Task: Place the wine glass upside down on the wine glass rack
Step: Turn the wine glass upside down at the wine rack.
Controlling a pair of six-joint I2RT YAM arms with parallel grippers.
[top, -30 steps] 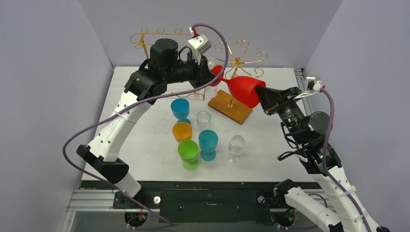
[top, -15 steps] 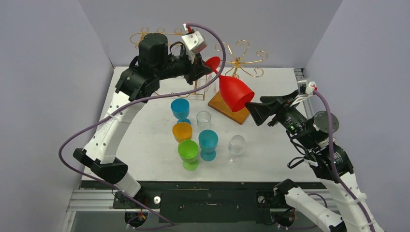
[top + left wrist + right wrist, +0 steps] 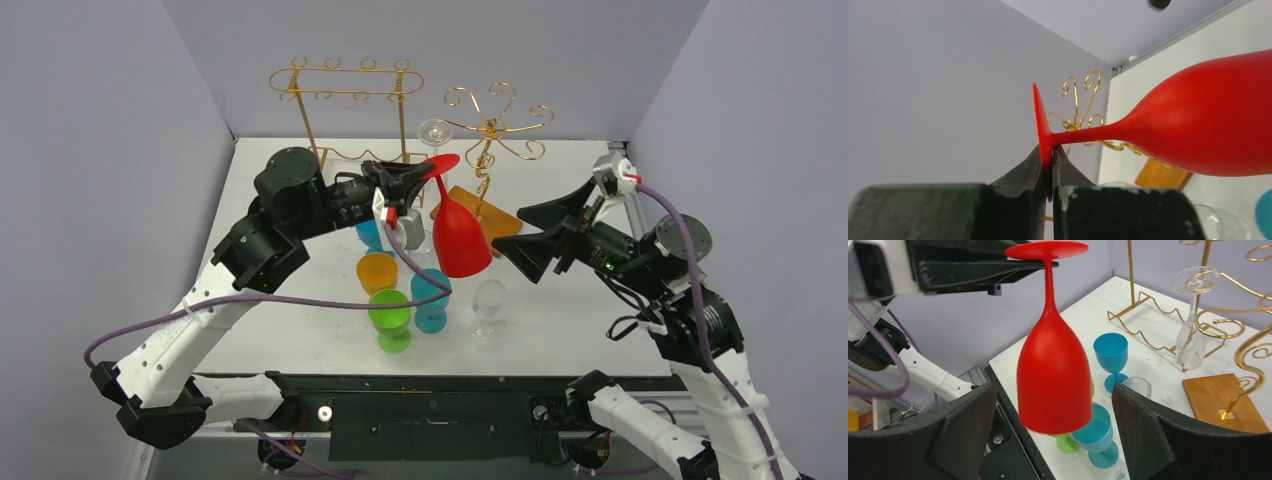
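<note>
The red wine glass (image 3: 461, 240) hangs upside down in the air above the cups, bowl downward. My left gripper (image 3: 425, 172) is shut on the edge of its flat foot (image 3: 1040, 120); in the left wrist view the left gripper (image 3: 1048, 150) pinches that disc. My right gripper (image 3: 510, 232) is open just right of the bowl, touching nothing. In the right wrist view the red wine glass (image 3: 1054, 375) hangs between the wide-apart fingers of the right gripper (image 3: 1053, 386). The gold scroll-armed wine glass rack (image 3: 492, 125) stands behind on a wooden base (image 3: 500, 215).
A clear glass (image 3: 434, 130) hangs upside down on the scroll rack. A second, rectangular gold rack (image 3: 345, 80) stands at the back left. Under the red glass stand blue (image 3: 368, 232), orange (image 3: 377, 270), green (image 3: 390, 315) and teal (image 3: 431, 295) cups, and a clear glass (image 3: 489, 300).
The right gripper let go of the red bowl, opened and drew back. The left arm swung the glass from a tilt near the racks up until it hangs upright-inverted.
</note>
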